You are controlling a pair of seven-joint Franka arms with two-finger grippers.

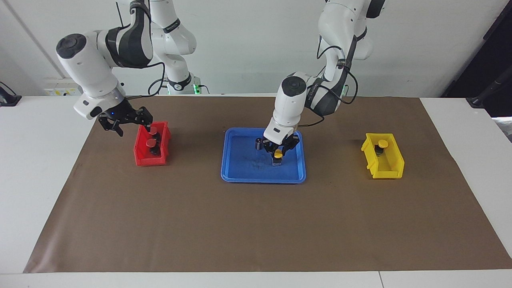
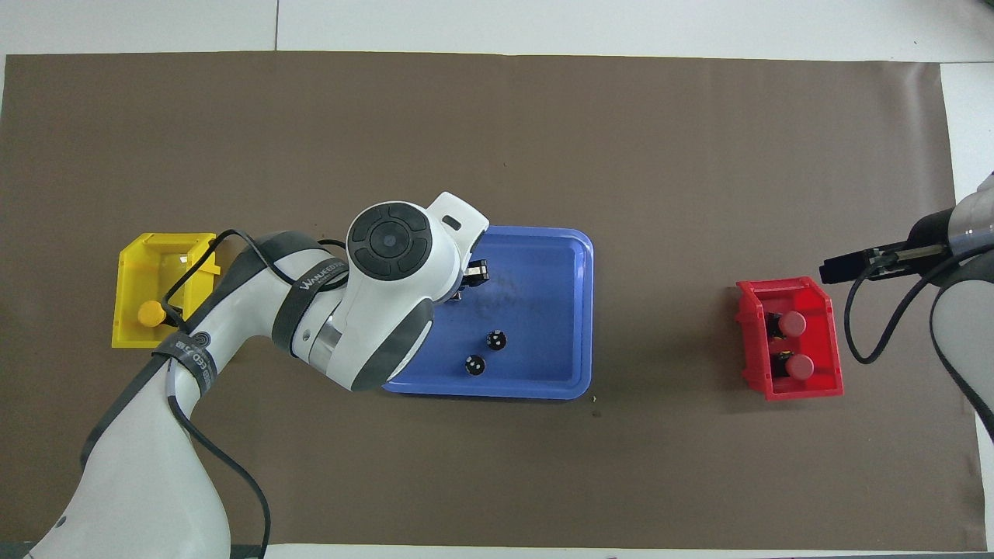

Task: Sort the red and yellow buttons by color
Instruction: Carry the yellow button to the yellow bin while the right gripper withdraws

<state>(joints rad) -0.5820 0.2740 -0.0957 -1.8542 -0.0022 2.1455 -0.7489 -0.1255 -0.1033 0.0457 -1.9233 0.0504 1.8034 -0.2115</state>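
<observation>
Buttons, four in total: small push-button switches with round domed caps on black bodies.

Two red-capped buttons [image 2: 792,322] [image 2: 798,366] inside the red plastic bin [image 2: 831,341] at the right arm's end of the brown paper mat [image 1: 256,224], one nearer to the robots than the other.

One yellow-capped button [image 2: 151,314] inside the yellow plastic bin [image 2: 124,295] at the left arm's end of the mat.

Second yellow-capped button [image 1: 277,152] upright in the blue rectangular plastic tray [image 1: 240,176] at mid-table, clamped at its cap.

Left gripper [image 1: 277,151]: lowered into the tray, fingers clenched on the second yellow-capped button, base of the button apparently resting on the tray floor.

Right gripper [image 1: 125,121]: raised, just off the red bin toward the table's end, fingers spread wide, nothing between them.

Two dark cylinders without coloured caps [image 2: 496,339] [image 2: 474,364] in the tray, nearer to the robots than the clamped button, close together, apart from the left gripper.
</observation>
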